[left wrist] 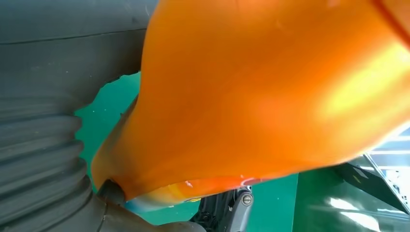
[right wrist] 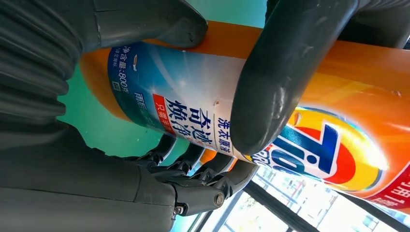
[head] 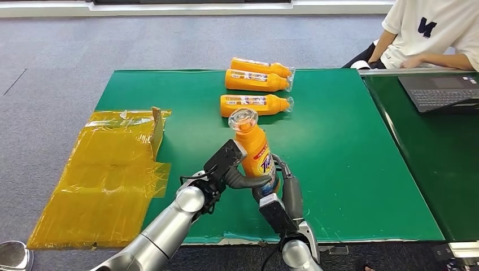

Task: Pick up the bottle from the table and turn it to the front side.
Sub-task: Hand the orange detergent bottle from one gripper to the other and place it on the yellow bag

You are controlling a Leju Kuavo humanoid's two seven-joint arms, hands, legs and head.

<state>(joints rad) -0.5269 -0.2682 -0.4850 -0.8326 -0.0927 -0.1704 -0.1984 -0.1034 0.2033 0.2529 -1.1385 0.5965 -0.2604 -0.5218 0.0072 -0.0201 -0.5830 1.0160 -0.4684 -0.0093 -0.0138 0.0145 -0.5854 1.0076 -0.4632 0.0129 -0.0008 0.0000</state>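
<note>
A green mat covered the bench (head: pixel 339 169), which stood on grey carpet. The left hand (head: pixel 237 172) was open and the right hand (head: pixel 279 186) was wrapped around a glossy orange detergent bottle (head: pixel 255 149), held upright above the bench's near edge with its clear cap up and its printed label facing the robot. Beyond it lay three more orange bottles (head: pixel 257 104) on their sides. Left of the held bottle lay crinkled yellow plastic sheeting (head: pixel 107 169); far right of it sat a laptop (head: pixel 440 90) and a seated person (head: pixel 429 34).

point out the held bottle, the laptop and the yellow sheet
held bottle (head: pixel 255 155), head view, on its orange body above the label
laptop (head: pixel 443 97), head view, on its keyboard
yellow sheet (head: pixel 107 180), head view, on its flat middle
</note>
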